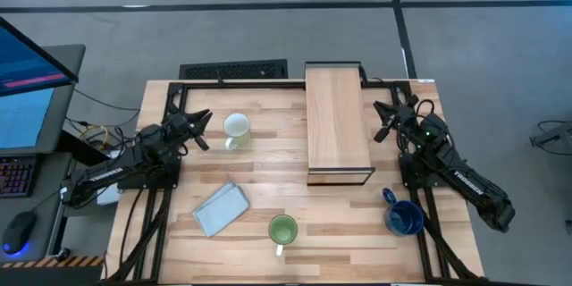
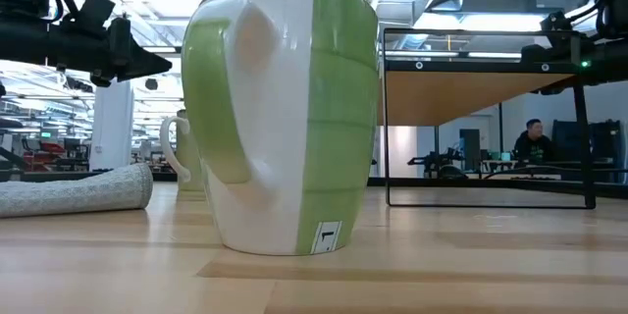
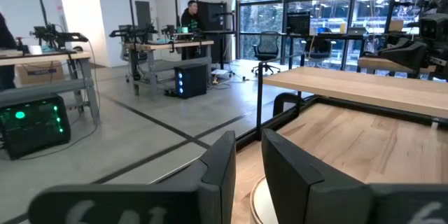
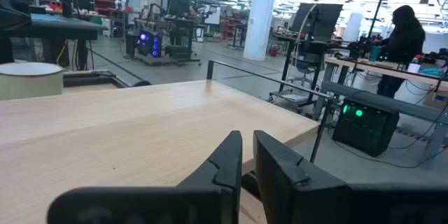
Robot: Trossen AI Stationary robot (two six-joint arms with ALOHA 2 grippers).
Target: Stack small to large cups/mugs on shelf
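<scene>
Glossy green mug (image 1: pixel 283 230) on slatted wooden table (image 1: pixel 268 165).

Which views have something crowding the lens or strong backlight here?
Low view: the green mug sits right at the lens and fills the middle, hiding most of the white mug; bright ceiling lights wash out the background. Left wrist view: bright windows behind the shelf. High view: even light, nothing blocked.

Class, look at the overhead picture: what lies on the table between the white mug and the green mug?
In the high view, the folded grey-blue cloth lies roughly between the white mug and the green mug, slightly off the direct line.
</scene>
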